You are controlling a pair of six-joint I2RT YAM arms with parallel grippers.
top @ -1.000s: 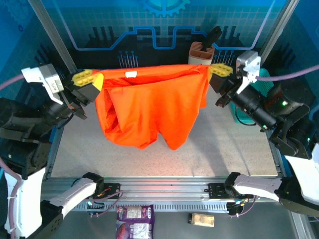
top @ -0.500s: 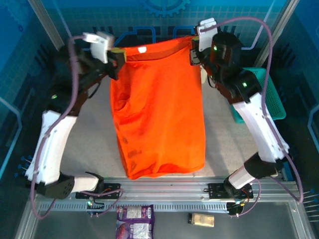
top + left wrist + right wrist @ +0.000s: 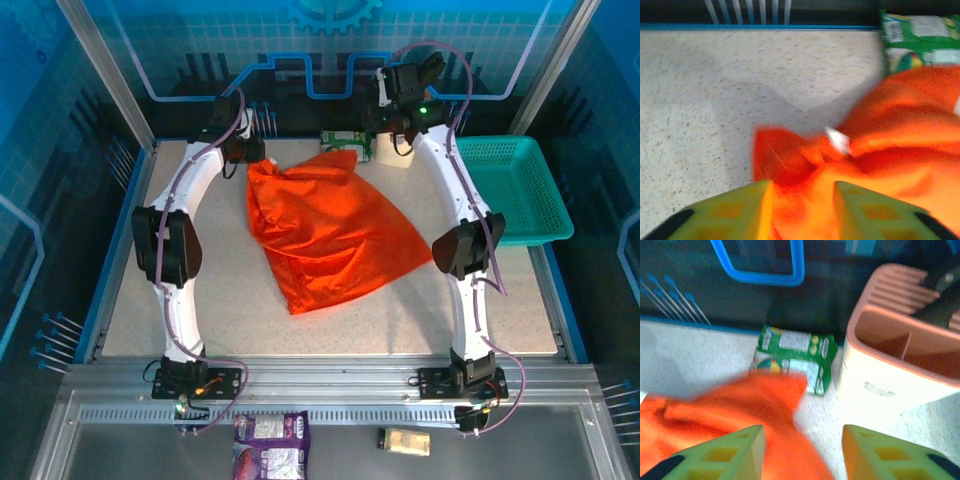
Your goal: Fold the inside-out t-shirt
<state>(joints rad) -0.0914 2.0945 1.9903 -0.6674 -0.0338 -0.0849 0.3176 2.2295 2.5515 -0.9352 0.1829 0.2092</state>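
— Both ends dropped since a second before?
— Yes; the left pincer (image 3: pixel 802 190) stood apart, gripping nothing; the inside-out t-shirt (image 3: pixel 335 225), no longer hanging, lay rumpled on the tabletop (image 3: pixel 500 295), far middle; the right pincer (image 3: pixel 802 435) stood apart too; flattening looked next.

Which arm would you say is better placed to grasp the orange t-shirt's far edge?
Probably the left: the left tool stands open with the t-shirt bunched below its fingers, while the right tool, also open, is over only the cloth's narrow tip, close to the pink holder.
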